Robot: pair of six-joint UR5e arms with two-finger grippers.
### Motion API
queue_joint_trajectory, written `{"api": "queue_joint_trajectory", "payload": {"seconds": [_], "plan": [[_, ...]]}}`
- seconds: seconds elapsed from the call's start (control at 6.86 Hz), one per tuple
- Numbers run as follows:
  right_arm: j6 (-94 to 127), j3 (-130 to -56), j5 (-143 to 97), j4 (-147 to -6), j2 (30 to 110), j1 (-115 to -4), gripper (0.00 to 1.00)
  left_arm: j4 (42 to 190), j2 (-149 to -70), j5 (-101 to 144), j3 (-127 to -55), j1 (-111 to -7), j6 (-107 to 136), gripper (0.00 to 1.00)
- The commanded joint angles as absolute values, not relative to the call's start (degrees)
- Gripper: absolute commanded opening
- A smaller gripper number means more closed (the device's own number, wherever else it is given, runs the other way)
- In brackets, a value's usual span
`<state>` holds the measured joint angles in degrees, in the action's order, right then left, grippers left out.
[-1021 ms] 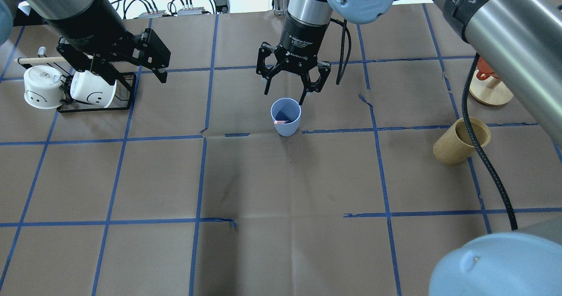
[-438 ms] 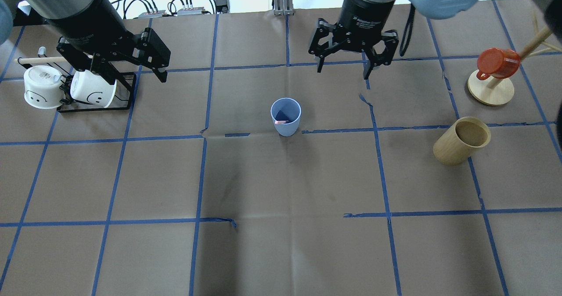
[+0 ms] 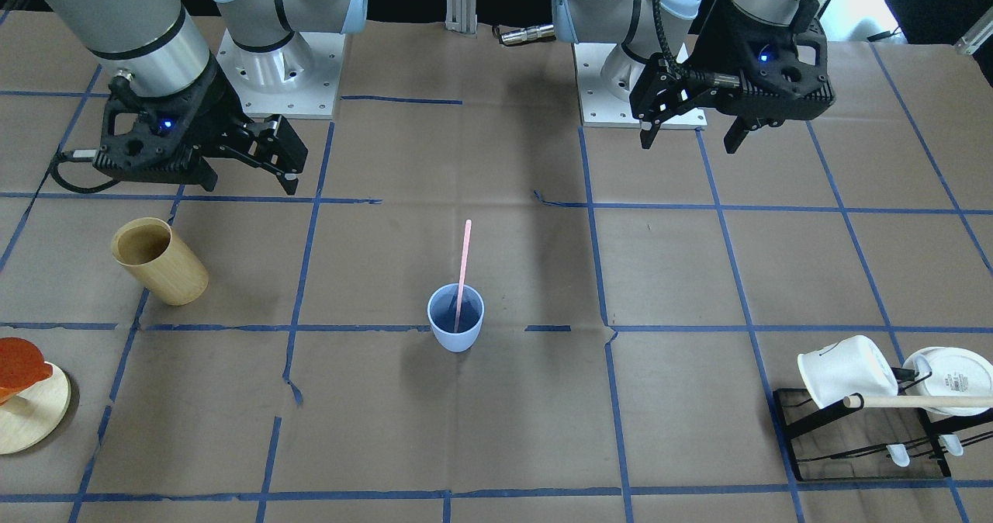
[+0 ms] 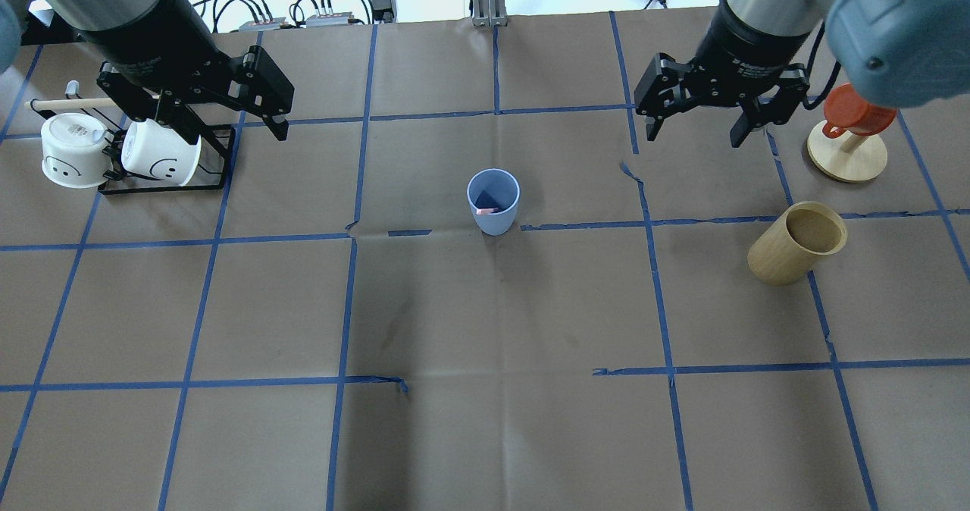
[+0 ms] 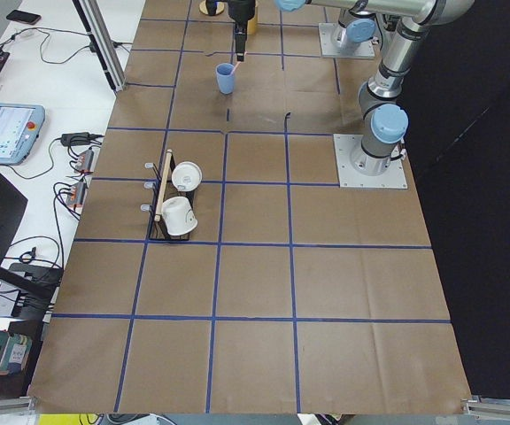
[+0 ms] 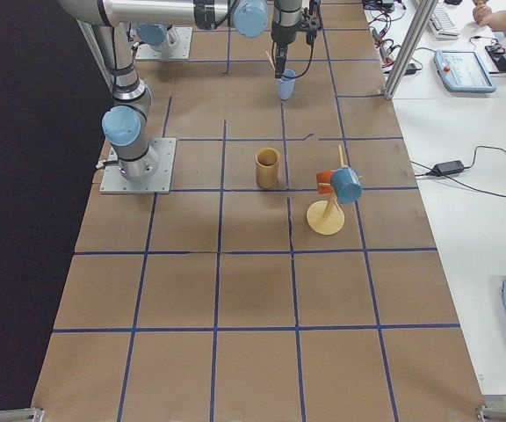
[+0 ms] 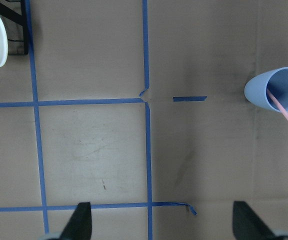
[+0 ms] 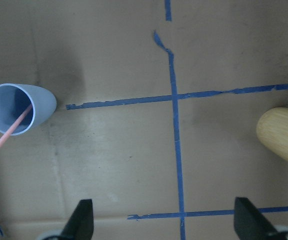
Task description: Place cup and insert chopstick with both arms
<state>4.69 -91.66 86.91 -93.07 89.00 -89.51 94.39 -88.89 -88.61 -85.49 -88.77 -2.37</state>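
Chopstick, thin pink, stands in tapered cup; left pincer, right pincer spread.

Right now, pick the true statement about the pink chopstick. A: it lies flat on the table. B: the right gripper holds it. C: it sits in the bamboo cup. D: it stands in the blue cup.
D: the chopstick leans with its lower end inside the cup, and the left gripper and right gripper are open, away from it.
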Motion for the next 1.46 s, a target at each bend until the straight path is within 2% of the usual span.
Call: {"api": "queue_joint_trajectory", "payload": {"seconds": [0.0,1.31], "plan": [[5.18,-93.60,88.95,-94.13,91.58,-89.64,0.99,94.39,-88.94,-88.59,-85.43,-88.77,-2.37,1.00],[5.54,-94.04,90.44,-90.79,91.50,-92.11,0.99,94.39,-88.95,-88.59,-85.17,-88.68,-2.37,1.00]]}}
